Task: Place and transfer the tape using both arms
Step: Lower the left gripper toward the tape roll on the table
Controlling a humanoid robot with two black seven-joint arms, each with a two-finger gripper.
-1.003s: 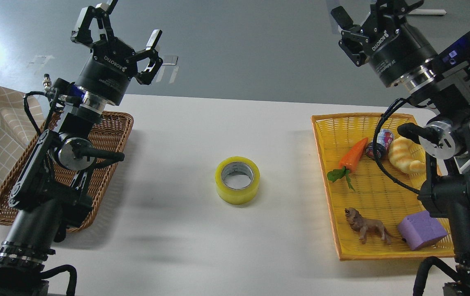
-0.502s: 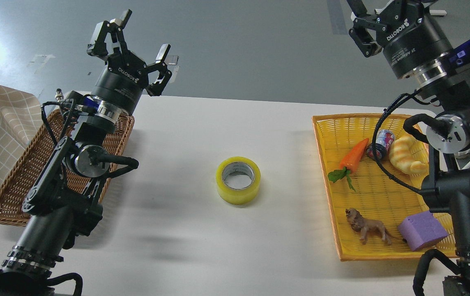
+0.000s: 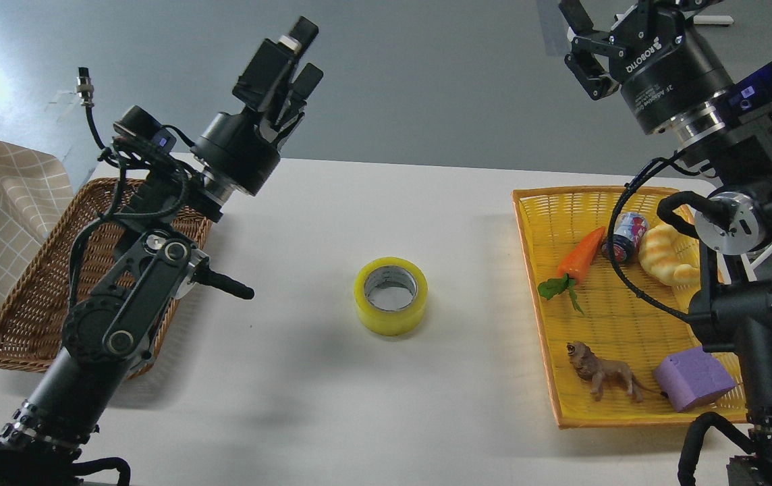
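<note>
The wide translucent yellow tape roll (image 3: 391, 295) lies flat on the white table (image 3: 332, 405), below and right of the left pincer (image 3: 291, 50), seen edge-on so its spread is unclear, which should descend centred, straddling one wall.

Tape (image 3: 391, 295): wide roll, translucent yellow, grey-white cardboard core with faint print inside. Lies flat on one open face, hole upward, mid-table, alone on the white top, nothing touching it. Left arm (image 3: 123, 317) and right arm (image 3: 750, 290): black, silver joint caps, both raised, each well apart from the roll
</note>
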